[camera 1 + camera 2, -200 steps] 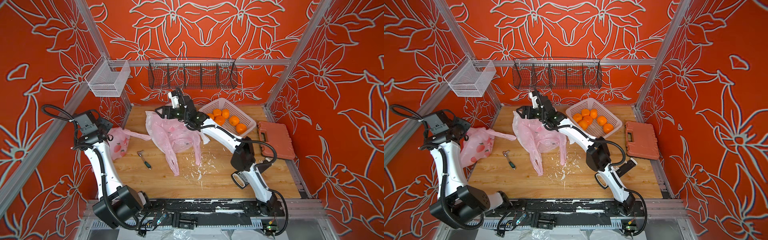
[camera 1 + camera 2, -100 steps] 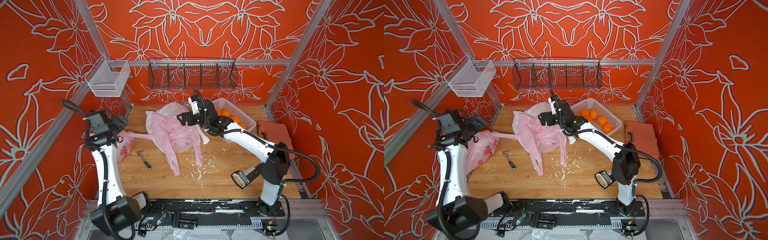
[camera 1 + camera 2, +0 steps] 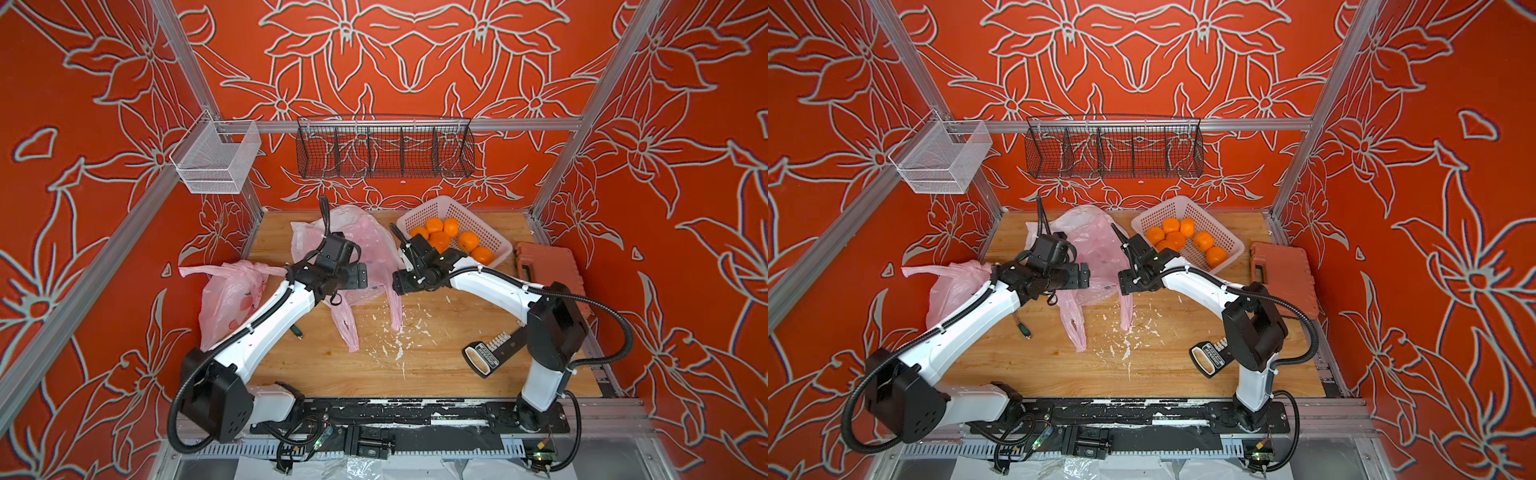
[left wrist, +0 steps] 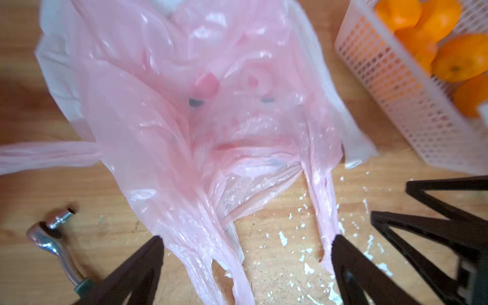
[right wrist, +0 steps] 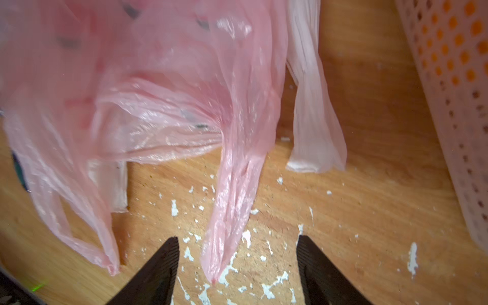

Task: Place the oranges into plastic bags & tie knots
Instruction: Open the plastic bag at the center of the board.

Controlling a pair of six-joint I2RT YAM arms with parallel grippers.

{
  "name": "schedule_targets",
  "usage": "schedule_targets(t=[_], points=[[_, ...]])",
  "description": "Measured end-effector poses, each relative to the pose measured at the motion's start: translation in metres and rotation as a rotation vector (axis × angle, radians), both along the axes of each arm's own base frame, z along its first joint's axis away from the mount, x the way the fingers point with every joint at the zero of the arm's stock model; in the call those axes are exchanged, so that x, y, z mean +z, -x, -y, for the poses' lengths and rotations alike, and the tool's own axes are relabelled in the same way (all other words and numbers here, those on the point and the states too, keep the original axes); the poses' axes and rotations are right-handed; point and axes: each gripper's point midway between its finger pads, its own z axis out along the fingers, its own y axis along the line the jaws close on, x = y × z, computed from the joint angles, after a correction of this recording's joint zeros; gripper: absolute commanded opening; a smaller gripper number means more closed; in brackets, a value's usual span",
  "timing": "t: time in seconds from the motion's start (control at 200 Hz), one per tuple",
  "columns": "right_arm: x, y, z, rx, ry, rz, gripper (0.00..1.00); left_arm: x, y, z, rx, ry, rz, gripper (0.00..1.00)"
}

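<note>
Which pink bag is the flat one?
The middle pink bag, spread flat with both handles loose. The other pink bag, far left, is bunched and bulging.

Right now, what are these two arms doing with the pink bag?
Both arms hover over the pink bag, which lies flat in the middle of the table. The left end effector and the right end effector are open and hold nothing, above the bag's handles. The oranges sit in the perforated basket beside it. A second pink bag lies at the table's left side.
</note>
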Motion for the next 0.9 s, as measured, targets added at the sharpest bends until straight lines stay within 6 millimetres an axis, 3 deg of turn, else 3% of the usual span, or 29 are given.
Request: schedule_targets(t=[0.09, 0.32, 0.5, 0.555, 0.65, 0.816, 0.901], points=[[-0.013, 0.017, -0.007, 0.000, 0.019, -0.042, 0.66, -0.011, 0.003, 0.000, 0.019, 0.008, -0.038, 0.97], [-0.056, 0.041, -0.022, -0.004, 0.125, -0.094, 0.63, -0.003, 0.012, -0.013, 0.085, 0.040, 0.007, 0.97], [-0.083, 0.041, -0.017, -0.043, 0.222, -0.114, 0.57, -0.002, 0.017, -0.023, 0.103, 0.049, 0.027, 0.97], [-0.088, 0.040, -0.015, -0.061, 0.241, -0.115, 0.52, 0.000, 0.018, -0.023, 0.098, 0.048, 0.035, 0.97], [-0.092, 0.039, -0.011, -0.079, 0.263, -0.113, 0.34, 0.003, 0.017, -0.023, 0.088, 0.044, 0.049, 1.00], [-0.089, 0.037, -0.008, -0.093, 0.270, -0.097, 0.01, 0.008, 0.017, -0.025, 0.074, 0.038, 0.065, 0.97], [-0.080, 0.038, -0.004, -0.078, 0.258, -0.080, 0.00, 0.011, 0.017, -0.021, 0.024, 0.034, 0.075, 0.93]])
